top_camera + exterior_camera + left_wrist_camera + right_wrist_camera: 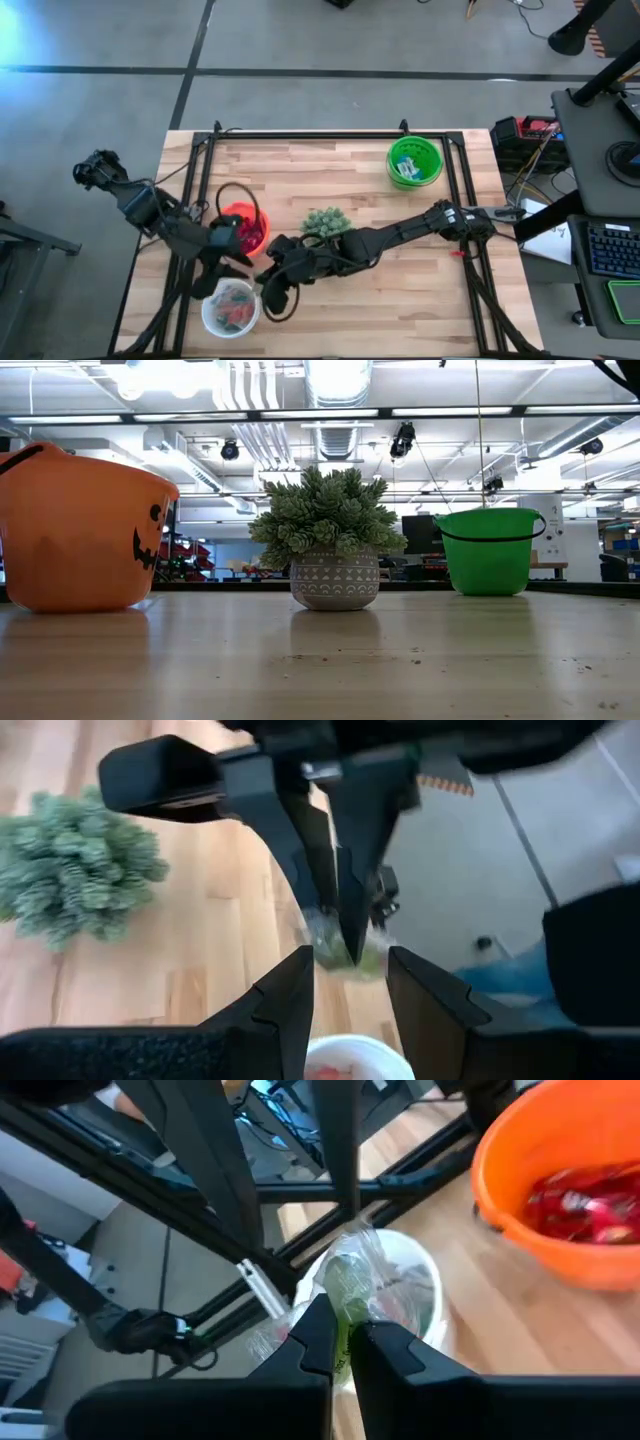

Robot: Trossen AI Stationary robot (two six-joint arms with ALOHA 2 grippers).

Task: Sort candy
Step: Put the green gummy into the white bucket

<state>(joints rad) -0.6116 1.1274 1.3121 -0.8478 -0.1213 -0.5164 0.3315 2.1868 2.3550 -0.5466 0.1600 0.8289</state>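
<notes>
My right gripper (342, 1342) is shut on a green candy (345, 1285) in a clear wrapper, above the rim of a white bowl (415, 1280) that holds several candies (232, 310). My left gripper (348, 982) stands open and level just short of that candy (345, 958), its fingers on either side of it; I cannot tell whether they touch it. In the high view both grippers, left (228, 266) and right (266, 288), are near the table's front left, beside the orange bucket (243, 228) of red packets (585, 1205). My right gripper pinches the green candy's clear wrapper (340, 925) between its two fingertips. Its fingers (320, 850) point slanting down. The candy hangs below the tips, clear of the bowl and table, with loose wrapper ends sticking out on both sides (375, 1245).
A small potted plant (326, 222) stands mid-table, close behind the right arm. A green bucket (414, 162) holding candy sits at the far right. The black frame rails (190, 160) run along the table's edges. The low view shows the orange bucket (80, 530), plant (330, 540) and green bucket (490, 550).
</notes>
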